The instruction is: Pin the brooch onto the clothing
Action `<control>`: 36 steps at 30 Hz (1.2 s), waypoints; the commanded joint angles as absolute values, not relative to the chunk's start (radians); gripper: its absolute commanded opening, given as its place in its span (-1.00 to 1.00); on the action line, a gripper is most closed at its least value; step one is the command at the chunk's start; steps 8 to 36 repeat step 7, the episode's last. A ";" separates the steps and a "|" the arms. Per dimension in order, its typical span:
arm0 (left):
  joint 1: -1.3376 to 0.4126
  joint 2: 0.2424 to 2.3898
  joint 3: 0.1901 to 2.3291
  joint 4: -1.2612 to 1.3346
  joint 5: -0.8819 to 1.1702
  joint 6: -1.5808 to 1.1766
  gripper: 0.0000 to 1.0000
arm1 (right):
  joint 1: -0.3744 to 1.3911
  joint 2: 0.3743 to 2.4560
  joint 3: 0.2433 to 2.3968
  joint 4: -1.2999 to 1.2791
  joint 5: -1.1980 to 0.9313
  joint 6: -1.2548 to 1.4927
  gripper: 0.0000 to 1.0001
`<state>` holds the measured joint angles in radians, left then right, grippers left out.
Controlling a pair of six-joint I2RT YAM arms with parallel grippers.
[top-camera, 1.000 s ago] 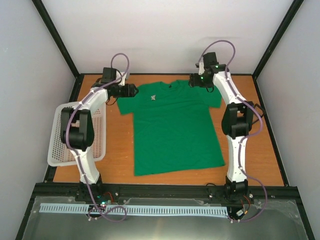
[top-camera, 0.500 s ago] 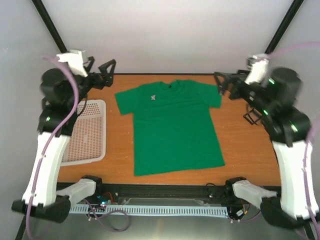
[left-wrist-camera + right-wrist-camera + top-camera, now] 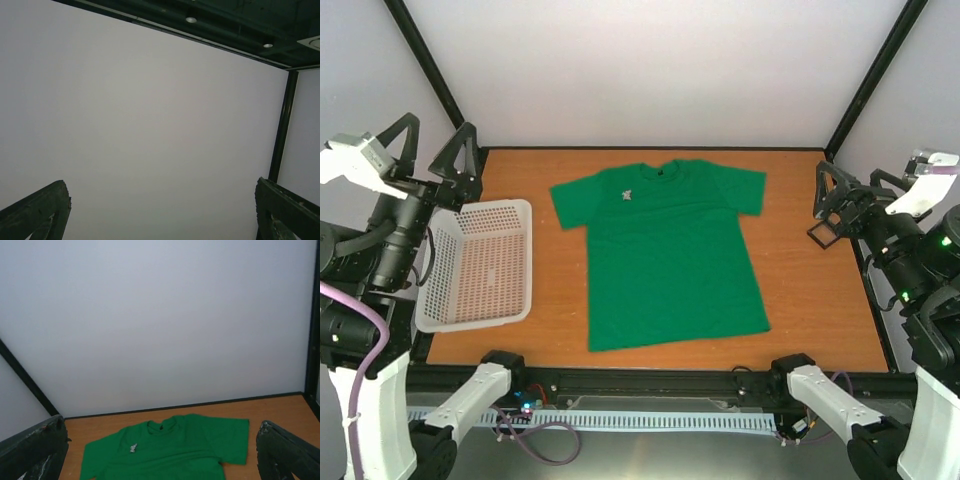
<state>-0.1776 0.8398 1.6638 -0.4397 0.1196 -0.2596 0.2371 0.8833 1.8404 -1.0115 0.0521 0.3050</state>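
Observation:
The clothing, a bright green T-shirt (image 3: 665,250), lies spread flat on the wooden table, neckline toward the back wall. The brooch (image 3: 627,194), a tiny silvery-white ornament, sits on its chest just left of the collar. In the right wrist view the T-shirt (image 3: 165,452) and the brooch (image 3: 131,448) show below and ahead. My left gripper (image 3: 440,128) is raised high at the far left over the basket, open and empty. My right gripper (image 3: 850,180) is raised at the far right, open and empty. The left wrist view, with the left gripper (image 3: 161,181), shows only the white wall, a black frame post and the dark ceiling.
A white mesh basket (image 3: 527,270) stands on the table left of the shirt. A small black square frame-like box (image 3: 821,236) lies at the right edge under my right gripper. White walls and black frame posts enclose the table.
Both arms have pulled away from the shirt's shoulders, risen and swung out to the sides. Both grippers have opened wider. The shirt and brooch have stayed in place.

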 commanded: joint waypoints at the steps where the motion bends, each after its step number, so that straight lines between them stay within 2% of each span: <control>1: -0.175 0.860 1.700 -0.542 0.075 -0.214 0.99 | 0.236 0.924 1.872 -1.115 0.122 0.357 1.00; 36: -0.174 0.862 1.698 -0.562 0.077 -0.226 1.00 | 0.236 0.940 1.896 -1.170 0.154 0.388 1.00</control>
